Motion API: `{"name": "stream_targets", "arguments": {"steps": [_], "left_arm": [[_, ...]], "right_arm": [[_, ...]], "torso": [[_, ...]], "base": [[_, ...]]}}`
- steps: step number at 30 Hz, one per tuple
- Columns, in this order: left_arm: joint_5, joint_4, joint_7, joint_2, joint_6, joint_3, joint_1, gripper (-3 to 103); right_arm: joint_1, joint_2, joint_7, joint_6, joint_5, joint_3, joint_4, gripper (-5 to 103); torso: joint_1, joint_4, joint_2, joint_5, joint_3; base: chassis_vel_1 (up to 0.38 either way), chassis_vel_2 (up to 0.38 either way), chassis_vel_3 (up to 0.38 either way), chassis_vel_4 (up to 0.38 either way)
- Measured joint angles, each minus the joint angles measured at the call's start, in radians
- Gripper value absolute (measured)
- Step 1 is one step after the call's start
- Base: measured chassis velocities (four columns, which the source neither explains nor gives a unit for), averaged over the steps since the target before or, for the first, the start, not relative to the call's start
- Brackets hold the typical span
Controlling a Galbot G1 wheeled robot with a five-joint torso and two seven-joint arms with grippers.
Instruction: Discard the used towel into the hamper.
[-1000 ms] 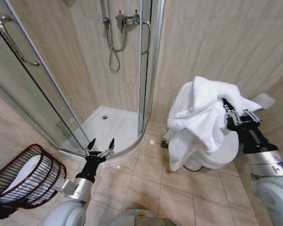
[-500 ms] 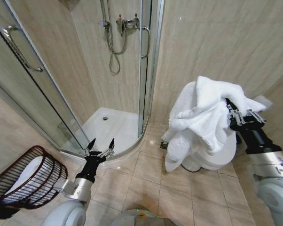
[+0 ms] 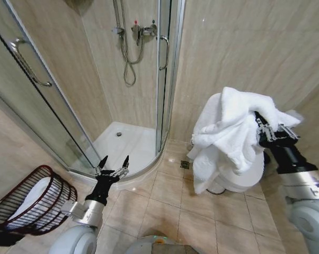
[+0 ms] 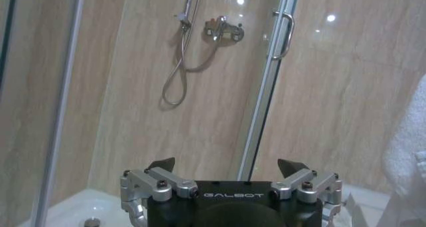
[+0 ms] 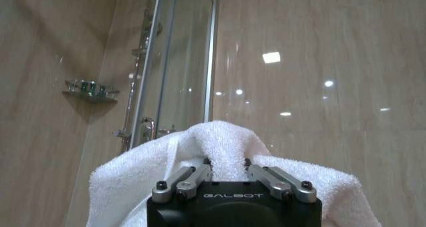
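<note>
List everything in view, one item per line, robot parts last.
towel: one, white, held up in front of the toilet
hamper: one, dark reddish-brown, on the floor at the robot's left, something white inside
toilet: one, white, behind the towel
shower enclosure: one, glass with white tray, far corner
shower mixer and hose: one, chrome, on the shower wall
left gripper: one, black, open, low over the floor tiles
right gripper: one, black, shut on the towel

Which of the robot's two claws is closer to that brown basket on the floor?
The left. The left gripper hangs open just right of the hamper, above the floor tiles. The right gripper is far across the room, clamped on the white towel.
</note>
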Motion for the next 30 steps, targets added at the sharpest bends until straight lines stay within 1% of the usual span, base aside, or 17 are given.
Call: {"name": "stream_targets", "arguments": {"steps": [5,10,17,26,28,30], "left_arm": [[0.000,0.000,0.000,0.000,0.000,0.000,0.000,100],[0.000,0.000,0.000,0.000,0.000,0.000,0.000,100],[0.000,0.000,0.000,0.000,0.000,0.000,0.000,100],[0.000,0.000,0.000,0.000,0.000,0.000,0.000,100],[0.000,0.000,0.000,0.000,0.000,0.000,0.000,100],[0.000,0.000,0.000,0.000,0.000,0.000,0.000,100]], "right_arm": [[0.000,-0.007,0.004,0.000,0.010,0.011,0.000,14],[0.000,-0.008,0.004,0.000,0.028,0.028,0.000,14],[0.006,-0.006,0.002,0.000,0.028,0.021,0.000,14],[0.031,-0.038,0.003,-0.006,0.031,0.013,0.000,14],[0.032,-0.038,0.003,-0.007,0.031,0.013,0.000,14],[0.033,-0.037,0.003,-0.008,0.031,0.009,0.000,14]], "torso": [[0.007,0.0000,0.016,0.0000,0.009],[0.018,0.0000,0.042,-0.0001,0.024],[0.029,0.0000,0.068,0.0000,0.039],[0.049,0.0000,0.115,0.0000,0.066],[0.051,0.0000,0.119,0.0000,0.068],[0.056,0.0000,0.132,0.0000,0.075]], "base": [[0.000,0.000,0.000,0.000],[0.000,0.000,0.000,0.000],[0.000,0.000,0.000,0.000],[0.000,0.000,0.000,0.000],[0.000,0.000,0.000,0.000],[0.000,0.000,0.000,0.000]]}}
